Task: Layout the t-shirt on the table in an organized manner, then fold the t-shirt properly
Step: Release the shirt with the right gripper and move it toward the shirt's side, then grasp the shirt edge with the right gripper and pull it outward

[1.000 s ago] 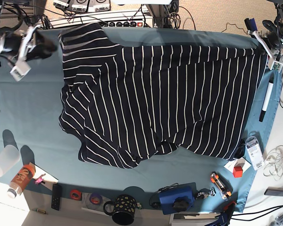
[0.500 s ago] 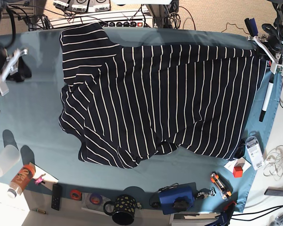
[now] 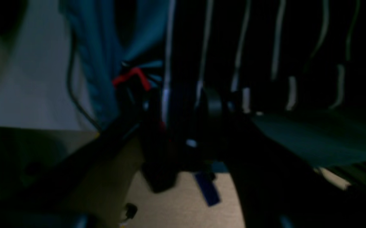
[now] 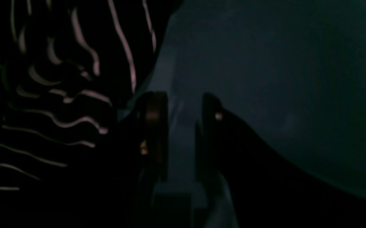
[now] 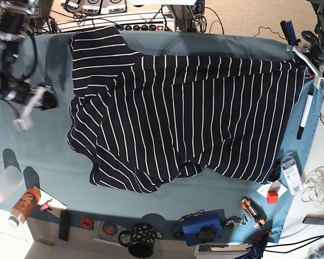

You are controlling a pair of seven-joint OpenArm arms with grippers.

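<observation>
The dark t-shirt with thin white stripes lies spread across the teal table, its front edge rumpled. My right gripper hovers over bare cloth just left of the shirt's sleeve side. In the right wrist view the gripper is open, bare table showing between its fingers and the t-shirt to the left. My left gripper sits at the shirt's back right corner. In the dim left wrist view its jaws stand apart at the t-shirt hem.
A black marker lies near the right table edge. Along the front stand a clear cup, an orange bottle, a remote, a black mug and a blue device. A power strip runs behind the table.
My right arm has swung from the back left corner forward along the shirt's left side. The left gripper has stayed at the right corner and its jaws have spread. The shirt's back edge has shifted slightly forward.
</observation>
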